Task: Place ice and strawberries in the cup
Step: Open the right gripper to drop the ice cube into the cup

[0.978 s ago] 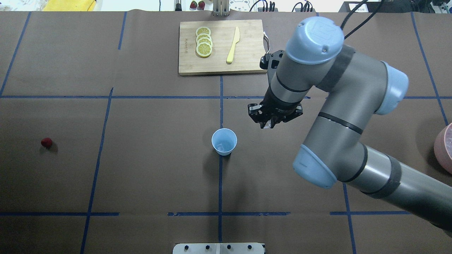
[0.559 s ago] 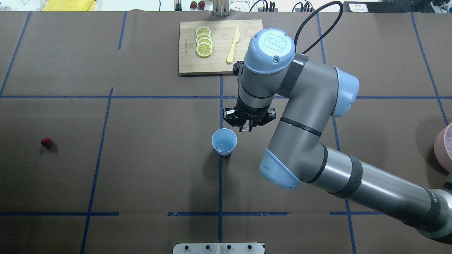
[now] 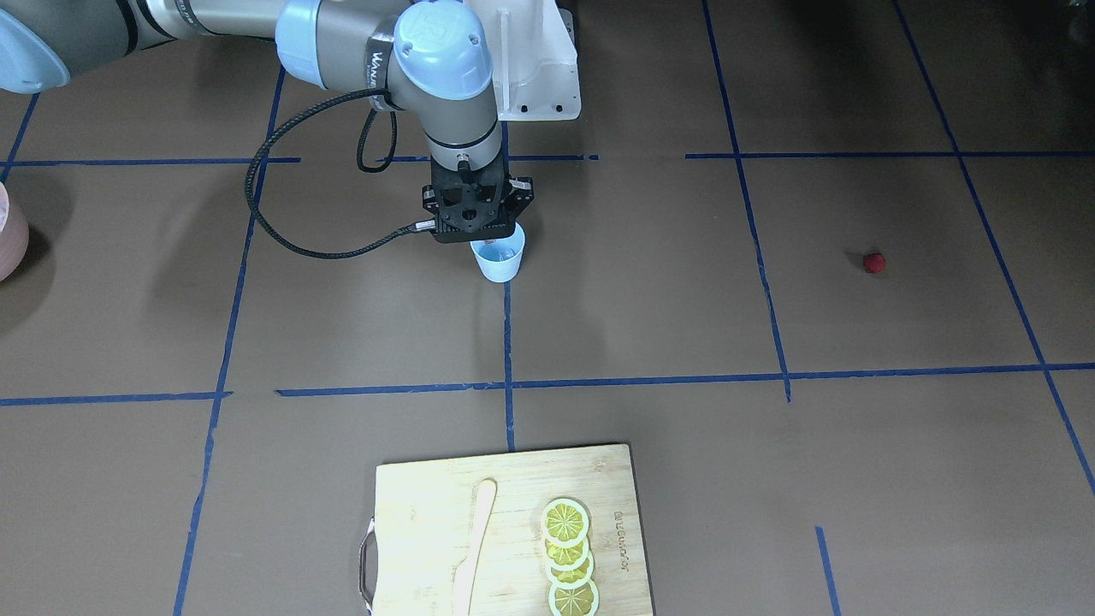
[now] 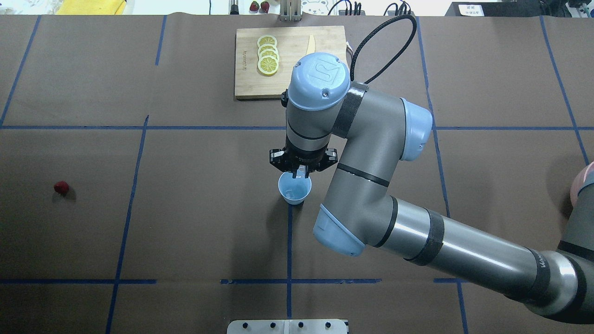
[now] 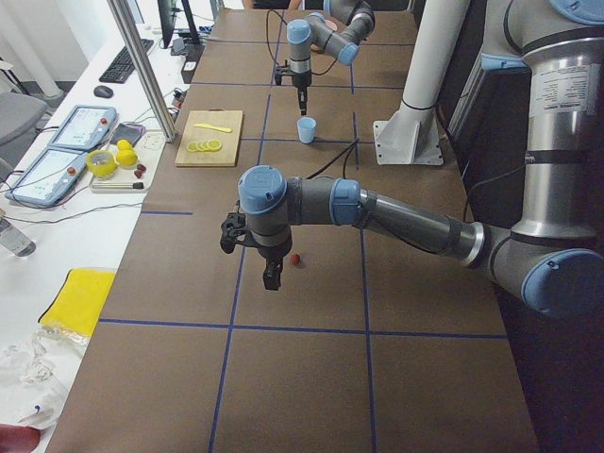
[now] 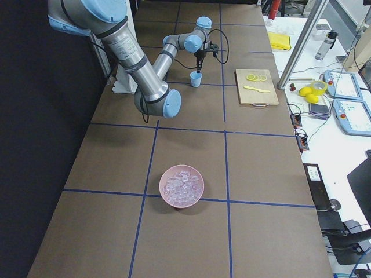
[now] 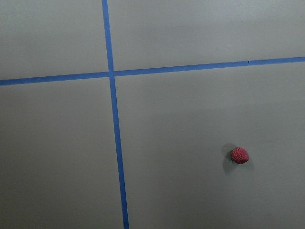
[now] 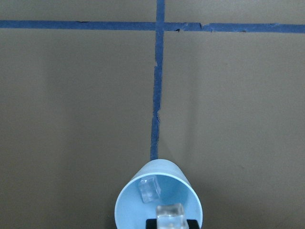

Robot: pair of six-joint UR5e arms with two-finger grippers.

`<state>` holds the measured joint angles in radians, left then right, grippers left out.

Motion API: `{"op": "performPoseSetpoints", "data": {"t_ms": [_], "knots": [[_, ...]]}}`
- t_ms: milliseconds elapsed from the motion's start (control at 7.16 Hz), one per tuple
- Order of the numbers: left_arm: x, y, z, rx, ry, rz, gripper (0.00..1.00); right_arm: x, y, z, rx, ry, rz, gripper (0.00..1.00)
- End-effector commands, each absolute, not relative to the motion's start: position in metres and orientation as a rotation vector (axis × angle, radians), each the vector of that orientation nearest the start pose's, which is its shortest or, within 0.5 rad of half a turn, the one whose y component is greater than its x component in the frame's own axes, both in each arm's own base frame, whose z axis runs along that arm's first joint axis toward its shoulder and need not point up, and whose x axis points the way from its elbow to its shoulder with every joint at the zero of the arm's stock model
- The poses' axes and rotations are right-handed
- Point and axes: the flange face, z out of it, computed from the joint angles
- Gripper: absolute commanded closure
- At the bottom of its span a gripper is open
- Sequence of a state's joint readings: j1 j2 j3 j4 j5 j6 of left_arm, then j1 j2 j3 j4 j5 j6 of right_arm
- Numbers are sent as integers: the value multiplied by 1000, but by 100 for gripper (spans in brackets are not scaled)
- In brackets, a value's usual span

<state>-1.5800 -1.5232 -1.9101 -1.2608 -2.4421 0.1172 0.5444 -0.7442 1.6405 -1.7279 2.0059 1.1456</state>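
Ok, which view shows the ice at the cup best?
Right wrist: one ice cube lies in the cup, a second cube in the right gripper above it. Overhead and front show only faint glints; side views, nothing.

Can't see near rim of small light blue plastic cup [image 8: 125, 200] in right wrist view, cropped by bottom edge. Same for lower part of small clear ice cube [image 8: 170, 212] and most of right gripper [image 8: 170, 224]. Overhead, see only tip of pale yellow plastic knife [image 4: 310, 43], rest behind right arm. Only a sliver of round pink bowl [image 4: 587, 174] at right edge. Can't judge jaws of left gripper [image 5: 271, 278] in left side view.
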Motion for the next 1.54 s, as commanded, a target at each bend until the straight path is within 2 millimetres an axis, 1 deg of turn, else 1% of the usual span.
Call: {"op": "performPoseSetpoints", "data": {"t_ms": [0,140,279,419,559,699,838,978,1118,1257,1397], "knots": [[-61,-453,539,40,871,95,0,-550,-432,142,-26,-834,-51,98],[-61,-453,538,42,871,94,0,-550,-432,140,-24,-838,-52,84],[-61,-453,538,41,871,95,0,-550,-432,139,-30,-839,-37,58],[-61,-453,538,41,871,95,0,-550,-431,139,-30,-840,-38,52],[-61,-453,538,41,871,95,0,-550,-431,139,-30,-840,-38,35],[-61,-453,538,40,871,94,0,-550,-431,139,-31,-840,-37,26],[-61,-453,537,43,871,95,0,-549,-431,138,-33,-842,-29,24],[-61,-454,537,43,871,95,0,-545,-428,132,-28,-855,-28,11],[-61,-455,535,46,870,96,0,-529,-428,124,-12,-879,-24,1],[-61,-456,533,52,870,99,0,-499,-444,128,1,-886,11,1],[-61,-457,533,52,870,99,0,-460,-442,151,1,-865,34,1]]}}
